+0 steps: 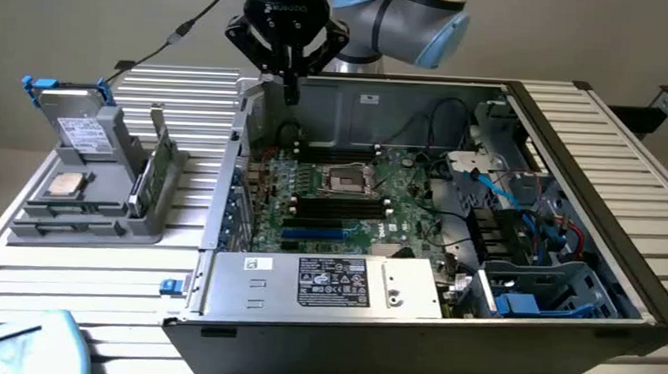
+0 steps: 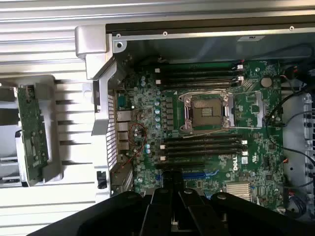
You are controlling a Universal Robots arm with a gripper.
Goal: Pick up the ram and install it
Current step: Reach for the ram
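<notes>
Table (image 1: pixel 70 285), lower left of the frame: ribbed bare-metal slats with a satin sheen. Computer case (image 1: pixel 337 119), centre: inner walls of plain grey sheet metal, rim dark and matt. Motherboard (image 1: pixel 367 197): green lacquered board, faintly glossy. Power supply (image 1: pixel 409 287): dull silver metal with a printed paper label. Tray (image 1: pixel 39 225), left: matt grey plastic (it looks moulded). The ram (image 1: pixel 160 167): green board of like finish. Gripper (image 1: pixel 291 94): black, matt.

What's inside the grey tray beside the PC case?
The tray holds the ram standing on edge, a hard drive propped upright and a square silver chip lying flat. The ram's lower edge is hidden in its slot.
</notes>
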